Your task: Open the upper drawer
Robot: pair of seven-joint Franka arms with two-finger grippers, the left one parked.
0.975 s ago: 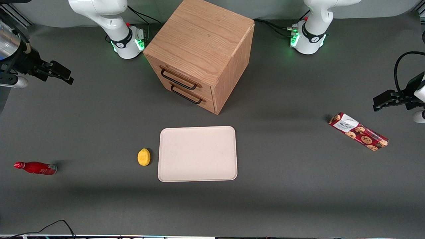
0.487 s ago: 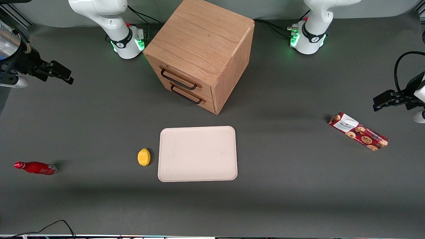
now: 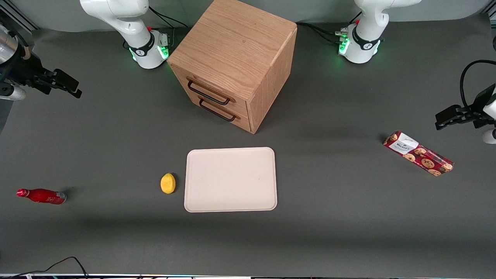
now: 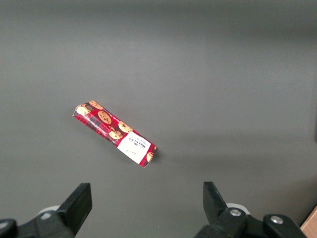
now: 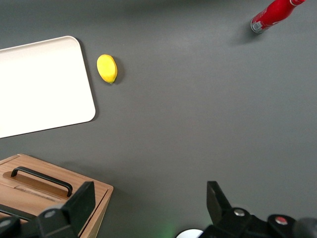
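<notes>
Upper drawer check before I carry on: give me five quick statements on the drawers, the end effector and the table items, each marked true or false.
1. The upper drawer is shut. True.
2. The end effector grips the upper handle. False: it hangs open and empty toward the working arm's end of the table, well away from the cabinet.
3. The lemon lies on the tray. False: it sits on the table beside it.
4. The red bottle lies on its side. True.
5. The lower drawer is pulled out. False: it is shut.

Upper drawer matt grained oak; gripper matt black, parked off working-arm table end; tray smooth.
</notes>
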